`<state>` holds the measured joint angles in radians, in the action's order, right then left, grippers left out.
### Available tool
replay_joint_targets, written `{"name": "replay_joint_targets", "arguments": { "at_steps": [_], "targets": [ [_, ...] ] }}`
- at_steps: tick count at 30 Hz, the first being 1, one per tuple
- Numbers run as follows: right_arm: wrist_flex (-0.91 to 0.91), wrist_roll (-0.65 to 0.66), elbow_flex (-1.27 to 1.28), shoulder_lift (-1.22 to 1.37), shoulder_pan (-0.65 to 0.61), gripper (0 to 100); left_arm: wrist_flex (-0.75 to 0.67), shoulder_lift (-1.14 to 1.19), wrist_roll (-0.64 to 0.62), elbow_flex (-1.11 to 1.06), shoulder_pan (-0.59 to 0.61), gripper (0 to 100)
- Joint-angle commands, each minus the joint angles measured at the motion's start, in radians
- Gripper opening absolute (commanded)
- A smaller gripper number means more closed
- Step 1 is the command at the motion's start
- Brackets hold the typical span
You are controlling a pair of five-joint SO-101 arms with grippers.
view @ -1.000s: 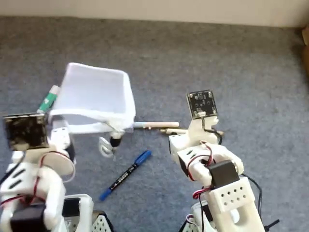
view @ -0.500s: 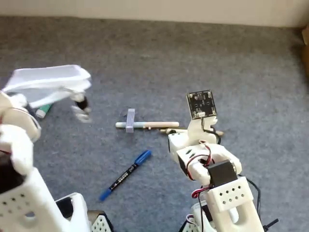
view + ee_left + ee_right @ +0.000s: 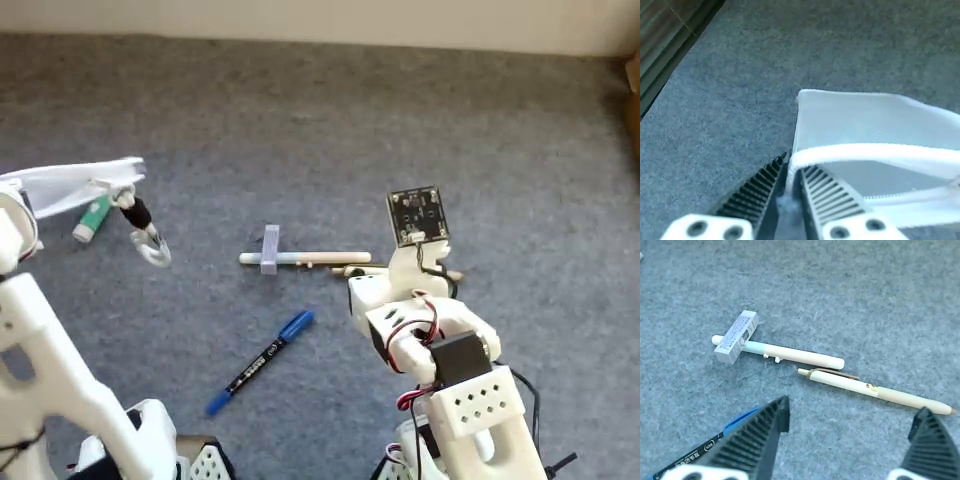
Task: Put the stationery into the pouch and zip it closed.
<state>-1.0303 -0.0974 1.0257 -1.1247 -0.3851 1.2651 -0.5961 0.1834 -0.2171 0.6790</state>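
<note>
Pouch (image 3: 75, 185), white and of mesh, is held up over the grey surface at its left edge. Its rim is pinched by the left gripper (image 3: 792, 167). A zip pull (image 3: 150, 245) with a ring is hung from the pouch's corner. A green marker (image 3: 93, 215) is partly covered by the pouch. Near the middle of the surface a white pen (image 3: 800, 355) is laid, and one end is crossed by an eraser (image 3: 737, 336). A cream pen (image 3: 875, 390) is laid just beside it, not touching, below the right gripper (image 3: 854, 412), which is spread wide and holds nothing. A blue marker (image 3: 260, 362) is seen nearer the front edge.
</note>
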Motion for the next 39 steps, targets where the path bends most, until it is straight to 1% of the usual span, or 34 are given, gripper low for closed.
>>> {"name": "replay_joint_targets", "arguments": {
  "at_steps": [1, 7, 10, 13, 15, 18, 22, 25, 29, 32, 34, 39],
  "targets": [
    [0.028, -0.003, -0.010, -0.022, 0.012, 35.4, -0.061, 0.065, 0.060, 0.056, 0.012, 1],
    [0.028, -0.002, -0.010, -0.021, 0.012, 35.4, -0.137, 0.093, 0.060, 0.056, 0.099, 1],
    [0.028, -0.002, -0.010, -0.021, 0.012, 35.4, -0.132, 0.093, 0.068, 0.068, 0.125, 1],
    [0.028, -0.002, -0.010, -0.021, 0.012, 35.4, -0.130, 0.093, 0.123, 0.065, 0.130, 1],
    [0.028, -0.002, -0.010, -0.021, 0.012, 35.4, -0.094, 0.093, 0.150, 0.067, 0.124, 1],
    [0.028, -0.002, -0.010, -0.022, 0.012, 35.4, 0.002, 0.093, 0.201, 0.071, 0.068, 1],
    [0.028, -0.002, -0.010, -0.024, 0.012, 35.4, 0.152, 0.091, 0.245, 0.087, -0.036, 1],
    [0.028, -0.002, -0.010, -0.024, 0.013, 35.4, 0.299, 0.091, 0.249, 0.156, -0.117, 1],
    [0.028, -0.002, -0.010, -0.025, 0.015, 35.4, 0.500, 0.090, 0.241, 0.285, -0.254, 1],
    [0.028, -0.002, -0.010, -0.025, 0.016, 35.4, 0.516, 0.050, 0.187, 0.303, -0.326, 1],
    [0.028, -0.002, -0.010, -0.025, 0.016, 35.4, 0.516, 0.010, 0.183, 0.295, -0.364, 1],
    [0.028, -0.002, -0.010, -0.025, 0.016, 35.4, 0.516, -0.087, 0.160, 0.326, -0.351, 1]
  ]
}}
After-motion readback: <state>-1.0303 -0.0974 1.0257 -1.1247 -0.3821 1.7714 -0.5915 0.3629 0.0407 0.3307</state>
